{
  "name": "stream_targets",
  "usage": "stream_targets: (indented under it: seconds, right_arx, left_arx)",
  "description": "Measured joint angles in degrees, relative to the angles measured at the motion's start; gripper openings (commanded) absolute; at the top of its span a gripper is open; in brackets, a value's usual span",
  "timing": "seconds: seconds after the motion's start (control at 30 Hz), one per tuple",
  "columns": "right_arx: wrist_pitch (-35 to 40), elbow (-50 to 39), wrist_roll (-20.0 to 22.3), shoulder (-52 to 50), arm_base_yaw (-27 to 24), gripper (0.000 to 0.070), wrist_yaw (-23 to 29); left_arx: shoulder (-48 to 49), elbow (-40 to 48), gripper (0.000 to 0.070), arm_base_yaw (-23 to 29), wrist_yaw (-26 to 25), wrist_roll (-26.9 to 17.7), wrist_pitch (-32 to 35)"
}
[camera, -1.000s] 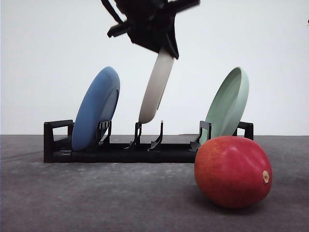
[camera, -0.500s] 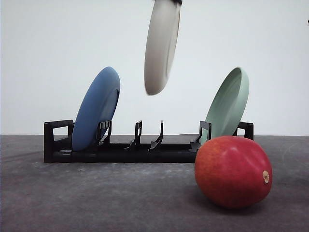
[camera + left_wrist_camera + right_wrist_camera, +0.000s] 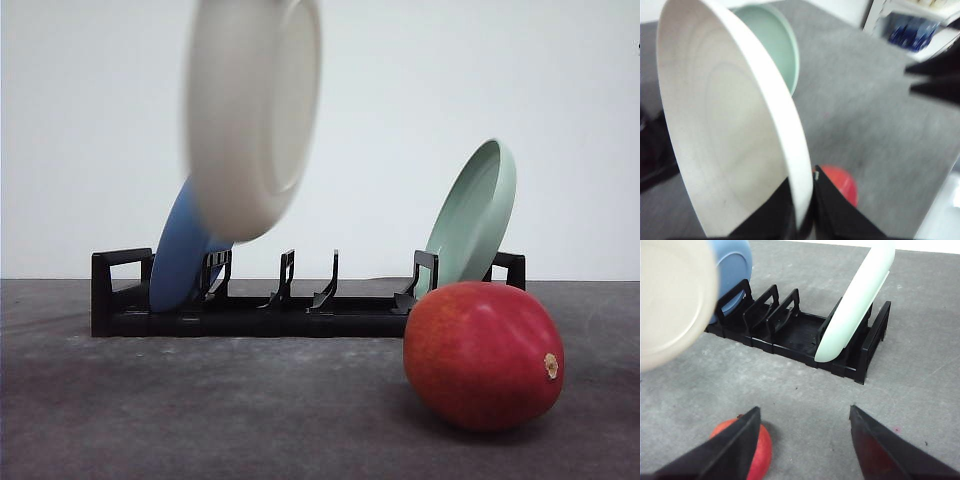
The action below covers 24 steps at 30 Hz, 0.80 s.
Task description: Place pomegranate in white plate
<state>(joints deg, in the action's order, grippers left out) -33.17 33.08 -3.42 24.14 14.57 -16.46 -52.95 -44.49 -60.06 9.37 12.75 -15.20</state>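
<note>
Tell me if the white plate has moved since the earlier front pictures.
Yes. The white plate has risen out of the black rack and swung left, now hanging in front of the blue plate.

Even, bright diffuse light, no glare. Front view: white plate smeared by motion blur, rest sharp; pomegranate casts a soft shadow on the table. Left wrist view blurred overall, background washed out. Right wrist view mostly sharp.

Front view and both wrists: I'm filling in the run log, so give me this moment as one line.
left gripper: shut on white plate, airborne | right gripper: open, right of pomegranate | pomegranate: on table | rack: blue plate, green plate
</note>
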Motion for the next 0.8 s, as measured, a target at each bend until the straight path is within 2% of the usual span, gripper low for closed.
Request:
stream_targets:
  seconds: [0.1, 0.23, 0.43, 0.8]
  right_arx:
    - [0.0, 0.0, 0.0, 0.0, 0.0, 0.0359, 0.0]
    - [0.0, 0.0, 0.0, 0.0, 0.0, 0.0359, 0.0]
    - [0.0, 0.0, 0.0, 0.0, 0.0, 0.0359, 0.0]
    - [0.0, 0.0, 0.0, 0.0, 0.0, 0.0359, 0.0]
  left_arx:
    - [1.4, 0.7, 0.0002, -1.9, 1.6, -2.6, -4.2]
    - [1.2, 0.7, 0.0002, -4.2, 2.5, -8.3, -8.5]
    - [-2.9, 0.7, 0.0002, -6.0, 4.8, -16.0, -14.6]
    - [-18.1, 0.7, 0.0001, -8.7, 11.6, -31.2, -13.1]
